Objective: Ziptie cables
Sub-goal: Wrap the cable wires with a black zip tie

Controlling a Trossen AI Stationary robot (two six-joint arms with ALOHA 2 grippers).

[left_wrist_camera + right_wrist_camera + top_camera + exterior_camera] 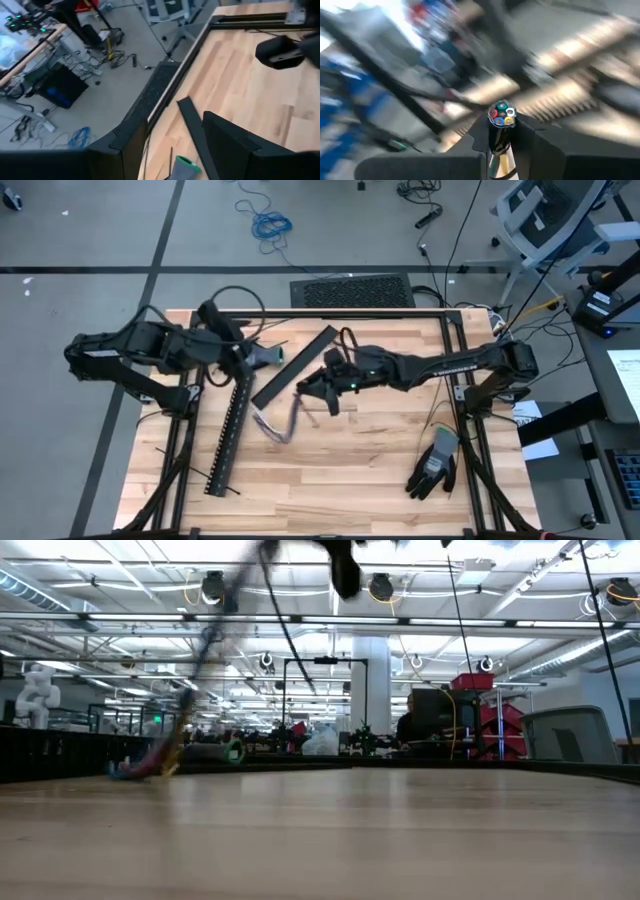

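One wooden table, black glove lying there, grey floor around

- Counter: pale wood planks with visible grain, framed by black rails.
- Cables: cut ends show green, red, white, blue and yellow inside a dark sleeve; in the high view the bundle reads pale violet-white.
- Right end effector: black, with a small green light at its 3 o'clock side.
- Left end effector: dark grey to black.
- Toothed strip: black, with a regular comb pattern along its edge.
- Flat bar: plain black.
- Glove: grey back, black fingers.
- Floor: grey, crossed by dark lines; blue cord coil at 12 o'clock.
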